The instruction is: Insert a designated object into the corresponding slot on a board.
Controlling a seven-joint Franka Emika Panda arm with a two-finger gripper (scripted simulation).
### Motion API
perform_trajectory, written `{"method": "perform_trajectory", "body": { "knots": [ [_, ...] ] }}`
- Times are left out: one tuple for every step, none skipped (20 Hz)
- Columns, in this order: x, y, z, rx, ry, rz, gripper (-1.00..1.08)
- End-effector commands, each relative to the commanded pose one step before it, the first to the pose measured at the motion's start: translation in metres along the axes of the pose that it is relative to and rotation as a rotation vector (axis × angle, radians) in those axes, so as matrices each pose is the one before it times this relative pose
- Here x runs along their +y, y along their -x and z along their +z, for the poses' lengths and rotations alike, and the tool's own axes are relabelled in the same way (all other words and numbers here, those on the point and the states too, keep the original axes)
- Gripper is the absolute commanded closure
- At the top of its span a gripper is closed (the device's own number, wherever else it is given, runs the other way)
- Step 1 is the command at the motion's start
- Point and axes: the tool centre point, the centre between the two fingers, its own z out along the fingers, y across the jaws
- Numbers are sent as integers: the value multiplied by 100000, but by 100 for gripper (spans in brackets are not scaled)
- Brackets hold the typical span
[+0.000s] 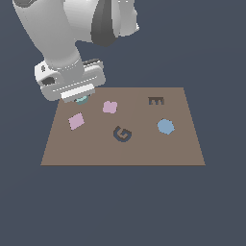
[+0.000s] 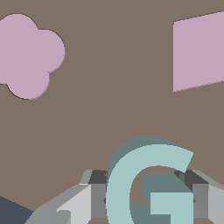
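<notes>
Wrist view: teal G piece (image 2: 146, 183) at lower middle of frame, flat-faced, thick-walled, sitting between gripper (image 2: 148, 199) fingers (image 2: 81, 203), clamped on both flanks. Exterior view: G piece (image 1: 81, 100) nearly hidden under gripper (image 1: 79, 96), only teal sliver visible, at board (image 1: 144, 153) far corner on exterior view's left. G-shaped slot (image 1: 122, 133) mid-board, well apart, unseen by wrist view. Pink flower (image 2: 28, 54) and pink square (image 2: 199, 50) cut off by frame edges.

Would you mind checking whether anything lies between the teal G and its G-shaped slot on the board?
Nothing visible blocks it. The teal G sits between the fingers, and bare board runs to the G slot; the pink flower and pink square flank that path.
</notes>
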Motion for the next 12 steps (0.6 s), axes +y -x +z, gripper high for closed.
{"method": "perform_trajectory", "body": {
  "knots": [
    [-40,-15,59,-33,-54,-65,108],
    [0,0,0,0,0,0,108],
    [0,0,0,0,0,0,108],
    [0,0,0,0,0,0,108],
    [42,15,-53,39,65,62,108],
    [2,-3,-62,0,0,0,108],
    [5,-10,-186,0,0,0,108],
    [-20,-34,-148,-42,-59,-66,108],
    [1,-3,-62,0,0,0,108],
    [-18,25,151,0,0,0,108],
    [-7,0,13,-21,-14,64,108],
    [-13,10,4,-6,-4,218,108]
  ]
}}
